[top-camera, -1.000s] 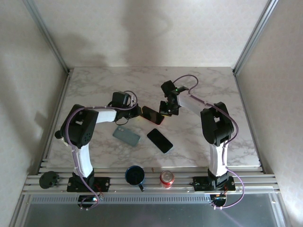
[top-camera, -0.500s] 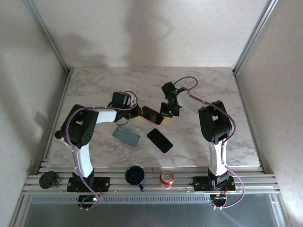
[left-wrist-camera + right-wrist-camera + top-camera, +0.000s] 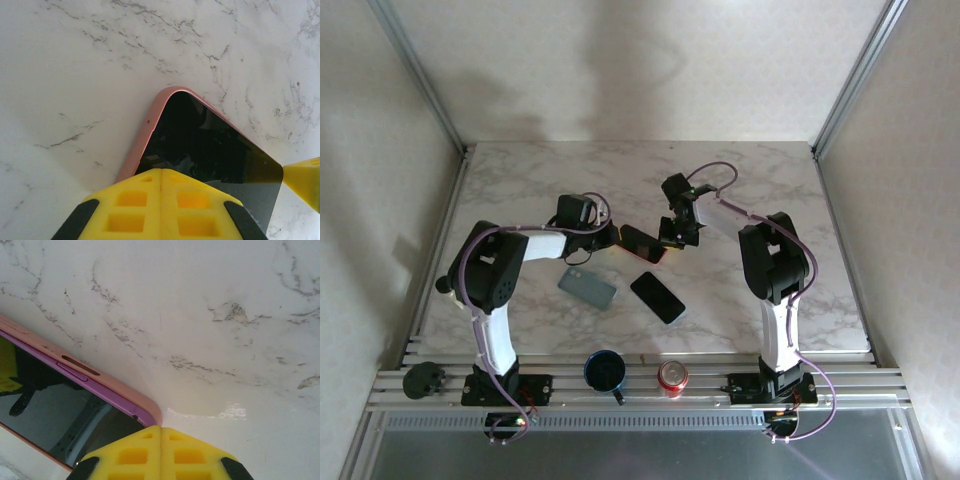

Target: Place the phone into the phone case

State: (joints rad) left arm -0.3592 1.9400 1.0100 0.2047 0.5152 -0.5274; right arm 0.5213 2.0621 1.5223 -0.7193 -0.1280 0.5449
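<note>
Pink case (image 3: pixel 141 147), glossy phone (image 3: pixel 210 145) in it, lies mid-counter (image 3: pixel 770 200) between my left gripper (image 3: pixel 161 175) and right gripper (image 3: pixel 161 430), both closed empty. Slick, fragile glass; I'd press the soft rim corners.

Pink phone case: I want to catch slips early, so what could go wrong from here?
1. The shut left gripper and shut right gripper press the pink phone case from opposite ends; it may skid on the smooth marble table.
2. If it skids, it could strike the loose black phone nearby.
</note>
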